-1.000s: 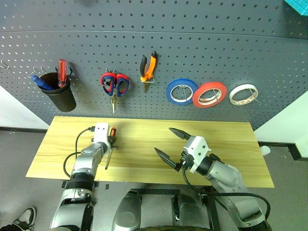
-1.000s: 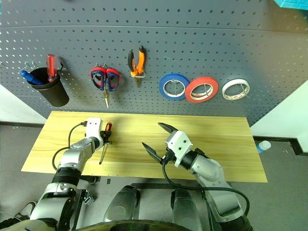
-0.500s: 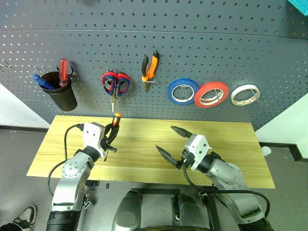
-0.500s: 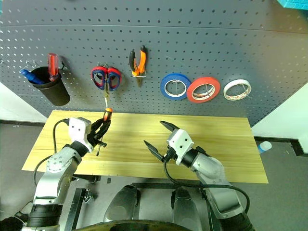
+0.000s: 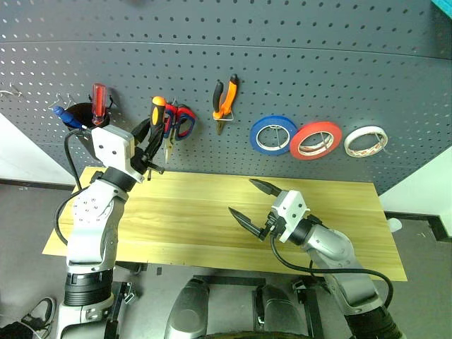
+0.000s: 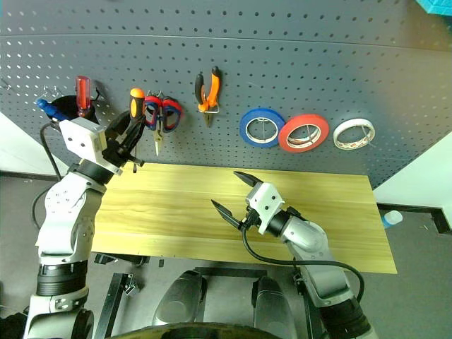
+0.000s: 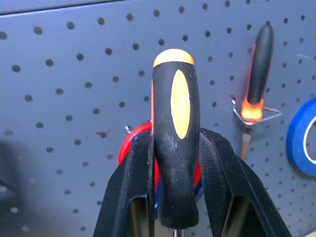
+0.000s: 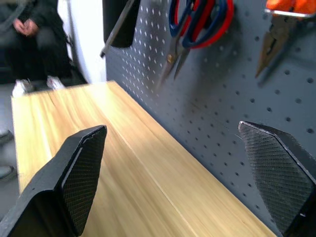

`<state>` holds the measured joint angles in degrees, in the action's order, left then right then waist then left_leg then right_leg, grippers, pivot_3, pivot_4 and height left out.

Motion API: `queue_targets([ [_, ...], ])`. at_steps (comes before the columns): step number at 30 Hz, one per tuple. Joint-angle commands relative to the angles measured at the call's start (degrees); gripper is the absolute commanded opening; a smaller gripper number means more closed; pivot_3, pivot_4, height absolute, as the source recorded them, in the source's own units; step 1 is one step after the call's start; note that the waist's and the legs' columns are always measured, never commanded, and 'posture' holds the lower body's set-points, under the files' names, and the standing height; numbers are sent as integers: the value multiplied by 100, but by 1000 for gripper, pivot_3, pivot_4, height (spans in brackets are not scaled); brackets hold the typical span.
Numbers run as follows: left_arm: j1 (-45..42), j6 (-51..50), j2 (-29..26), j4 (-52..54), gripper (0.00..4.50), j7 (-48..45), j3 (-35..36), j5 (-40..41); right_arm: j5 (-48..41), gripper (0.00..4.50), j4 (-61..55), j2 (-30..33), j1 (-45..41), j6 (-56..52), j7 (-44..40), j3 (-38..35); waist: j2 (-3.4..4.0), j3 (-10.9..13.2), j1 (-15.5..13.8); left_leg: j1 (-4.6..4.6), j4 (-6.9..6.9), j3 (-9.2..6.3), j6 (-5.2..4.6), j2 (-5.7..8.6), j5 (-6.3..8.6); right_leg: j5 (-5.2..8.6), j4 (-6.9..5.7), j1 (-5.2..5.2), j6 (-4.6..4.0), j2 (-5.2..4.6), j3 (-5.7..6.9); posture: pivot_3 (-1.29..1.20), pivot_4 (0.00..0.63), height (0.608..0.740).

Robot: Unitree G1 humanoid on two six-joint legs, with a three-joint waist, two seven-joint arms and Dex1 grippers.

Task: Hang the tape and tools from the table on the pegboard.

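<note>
My left gripper [image 5: 150,141] is shut on the slim screwdriver [image 5: 157,113] with the orange and black handle. It holds it handle-up in front of the pegboard [image 5: 318,63], just before the red-handled scissors [image 5: 182,121]. The left wrist view shows the handle [image 7: 175,133] clamped between both fingers [image 7: 129,192]. The orange and black pliers [image 5: 224,95] and the red tape [image 5: 316,140] hang on the pegboard. My right gripper [image 5: 242,197] hovers open over the middle of the table [image 5: 191,226], nothing between its fingers [image 8: 79,182].
A blue roll [image 5: 273,134] and a whitish roll [image 5: 366,140] hang on either side of the red tape. A black cup [image 5: 76,119] on the pegboard's left holds a red-handled screwdriver [image 5: 99,95]. A seated person [image 8: 29,24] shows beyond the table's end.
My left gripper has lifted the screwdriver off the table and tipped it upright, up to the pegboard by the red-handled scissors. The right gripper has stayed in place, open.
</note>
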<state>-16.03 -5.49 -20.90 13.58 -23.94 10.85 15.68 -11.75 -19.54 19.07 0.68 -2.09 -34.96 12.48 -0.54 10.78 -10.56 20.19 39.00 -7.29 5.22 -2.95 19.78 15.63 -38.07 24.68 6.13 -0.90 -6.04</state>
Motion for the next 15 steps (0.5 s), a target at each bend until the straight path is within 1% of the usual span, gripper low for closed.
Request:
queue_targets([
  [1,-372,200,-143,-93,889,-22,150,42,-413,4500,-567,-111,-43,-30,-33,-88,0,0,-30,0,1,0,0,0,0,0,0,0,-1,0,0,339,103,681],
  [5,-718,363,-311,-291,889,-73,203,10,-541,4500,-754,-148,-203,-186,13,-72,-3,-2,-102,1,10,0,1,1,-1,2,0,-1,-20,1,-1,336,101,681],
  [9,-1102,386,-466,-428,889,-94,295,90,-490,4500,-712,-129,-249,-187,46,-77,-3,-2,-140,1,9,0,1,0,-1,-4,-2,0,-9,3,0,340,99,681],
  [15,-1171,385,-476,-455,889,-125,318,156,-392,4500,-600,-107,-257,-139,76,-94,-3,-3,-146,5,9,0,2,1,-1,-7,1,0,-4,2,0,339,96,681],
])
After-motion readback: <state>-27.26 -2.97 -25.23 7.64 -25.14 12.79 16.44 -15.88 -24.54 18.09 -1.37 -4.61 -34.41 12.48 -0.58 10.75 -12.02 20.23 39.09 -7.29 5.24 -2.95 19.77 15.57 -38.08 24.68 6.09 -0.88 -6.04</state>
